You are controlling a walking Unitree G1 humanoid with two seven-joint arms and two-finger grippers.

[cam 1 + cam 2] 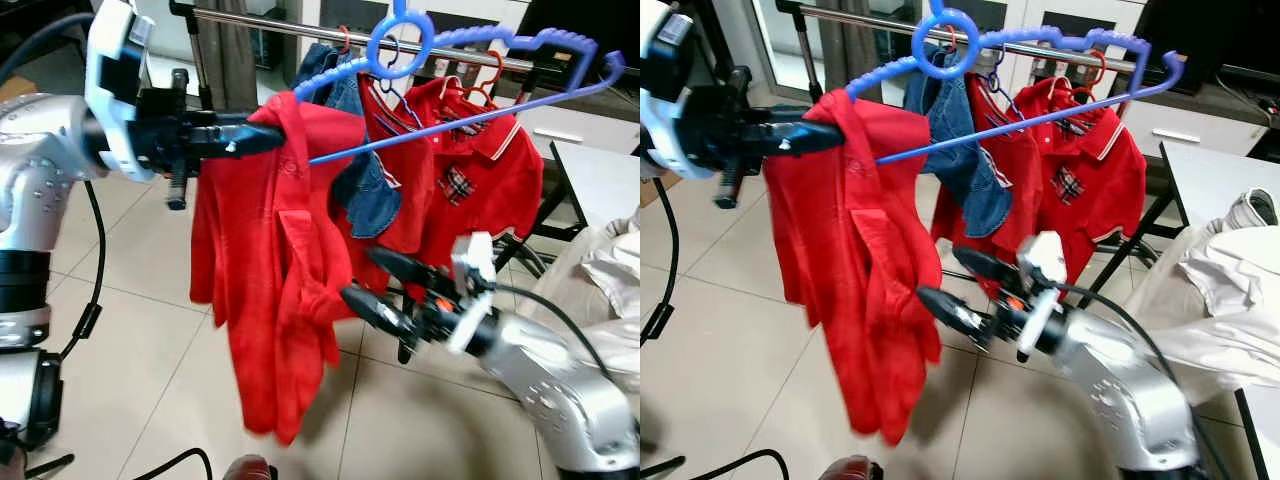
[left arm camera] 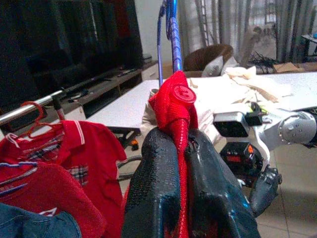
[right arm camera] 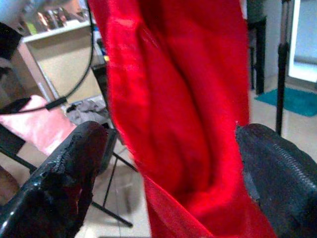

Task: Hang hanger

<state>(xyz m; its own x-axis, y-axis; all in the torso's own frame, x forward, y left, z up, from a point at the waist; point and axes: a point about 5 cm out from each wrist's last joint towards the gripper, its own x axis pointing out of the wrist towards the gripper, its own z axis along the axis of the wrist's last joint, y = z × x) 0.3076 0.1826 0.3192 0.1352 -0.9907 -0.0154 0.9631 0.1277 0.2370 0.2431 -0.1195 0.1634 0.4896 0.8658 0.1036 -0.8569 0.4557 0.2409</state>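
Note:
A blue plastic hanger (image 1: 470, 60) carries a red shirt (image 1: 275, 270) that droops from its left end. My left gripper (image 1: 262, 136) is shut on the shirt's shoulder over that end of the hanger, seen close in the left wrist view as red cloth (image 2: 181, 129) pinched between the fingers. The hanger's ring hook (image 1: 400, 45) is well in front of the metal clothes rail (image 1: 260, 18), not resting on it. My right gripper (image 1: 372, 285) is open beside the lower part of the shirt, whose cloth (image 3: 183, 114) hangs just beyond the spread fingertips.
On the rail hang another red polo shirt (image 1: 480, 170) and a blue denim garment (image 1: 365, 195). A white table (image 1: 1220, 180) with a heap of pale laundry (image 1: 1220, 290) stands to the right. Tiled floor (image 1: 140, 330) lies below.

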